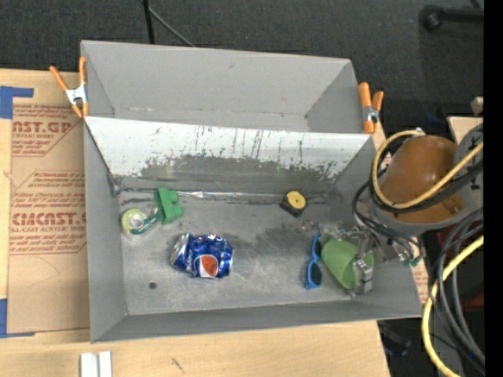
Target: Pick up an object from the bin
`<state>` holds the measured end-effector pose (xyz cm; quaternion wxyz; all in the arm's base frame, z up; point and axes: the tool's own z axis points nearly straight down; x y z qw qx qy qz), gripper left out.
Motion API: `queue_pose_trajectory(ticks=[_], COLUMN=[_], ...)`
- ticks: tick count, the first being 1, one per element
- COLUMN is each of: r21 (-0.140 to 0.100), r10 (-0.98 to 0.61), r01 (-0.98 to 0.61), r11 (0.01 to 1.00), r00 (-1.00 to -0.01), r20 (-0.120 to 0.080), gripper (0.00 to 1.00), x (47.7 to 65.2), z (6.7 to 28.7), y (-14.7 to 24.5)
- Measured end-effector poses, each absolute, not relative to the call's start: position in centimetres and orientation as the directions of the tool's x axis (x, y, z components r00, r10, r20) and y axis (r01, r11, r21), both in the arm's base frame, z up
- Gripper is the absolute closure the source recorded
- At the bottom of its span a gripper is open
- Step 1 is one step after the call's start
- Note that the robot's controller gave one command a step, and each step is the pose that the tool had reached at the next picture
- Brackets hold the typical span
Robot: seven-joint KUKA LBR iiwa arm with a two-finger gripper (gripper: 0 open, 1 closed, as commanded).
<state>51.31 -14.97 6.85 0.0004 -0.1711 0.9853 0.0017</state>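
The jaws sat low in the bin's (106, 163) front right corner, right at a rounded green cup-like object (336, 259) that lay on the floor there. Whether they were clenched on it or released could not be told, since the wrist's metal parts and the green shape overlapped. A blue, glasses-like item (313, 269) lay just beside the green object on its left, apparently touching it.

Several things could have gone wrong from there. The green object looked smooth and curved, so a grip taken off its middle would likely have let it roll or squirt out sideways. The blue item was close enough to be caught along with it or dragged across the floor. The sloping right wall stood near the jaws, and a slight drift that way risked scraping the metal. The yellow cables looped around the arm (420, 181) hung close to the rim and might have snagged on a lift.

The rest lay well apart. A crushed blue can (203, 256) at front centre bore the red, white and blue Pepsi globe, though no lettering on it was legible. A green clip (167, 204) and a clear tape roll (137, 222) lay at the left, and a small yellow and black disc (295, 202) lay near the back wall, none with readable marks.
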Motion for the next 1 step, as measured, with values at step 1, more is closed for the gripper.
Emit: queue_pose_trajectory(ticks=[1], r21=[0.003], r10=[-0.337], r01=[-0.337], r11=[0.942], r00=[-0.942], r20=[-0.002], gripper=[1.0], x=[51.32], z=[6.85], y=[-14.96])
